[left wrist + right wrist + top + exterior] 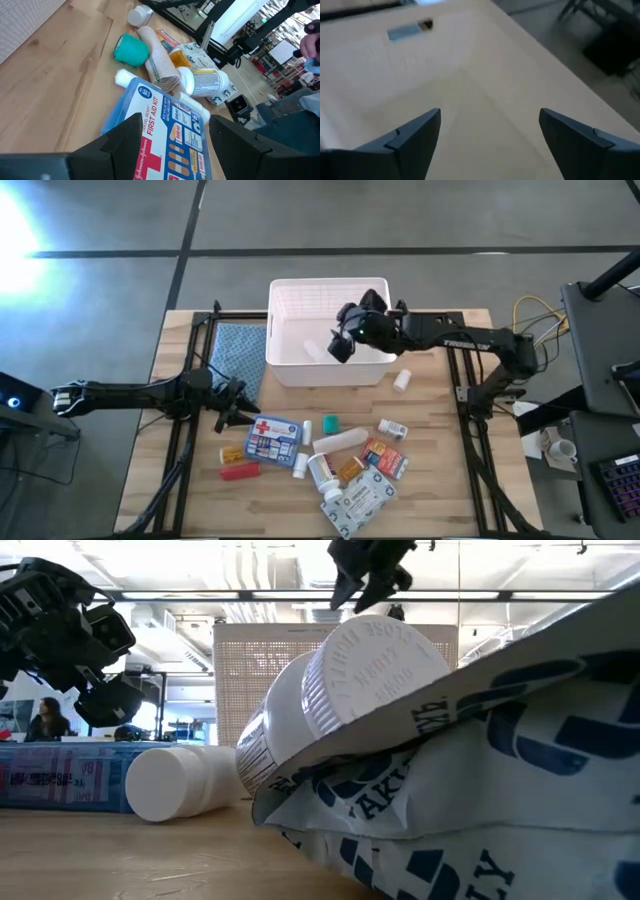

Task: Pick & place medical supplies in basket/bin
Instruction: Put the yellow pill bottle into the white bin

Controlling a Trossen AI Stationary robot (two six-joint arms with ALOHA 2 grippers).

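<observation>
The white bin (300,305) stands at the table's far middle. My right gripper (340,343) hangs open above its inside (490,135), with nothing between the fingers. A white item (312,351) lies on the bin's floor. The medical supplies lie at the near middle: a blue-white first-aid box (272,438), a red box (240,471), white pill bottles (322,470), an orange box (385,457) and a grey-white pack (357,498). My left gripper (233,408) stays low at the left, open, just short of the first-aid box (165,120).
A blue cloth (238,350) lies left of the bin. A lone white bottle (402,380) lies right of the bin's near corner. A teal bandage roll and a beige roll (340,441) lie among the supplies. Black frame rails (190,360) run along both table sides.
</observation>
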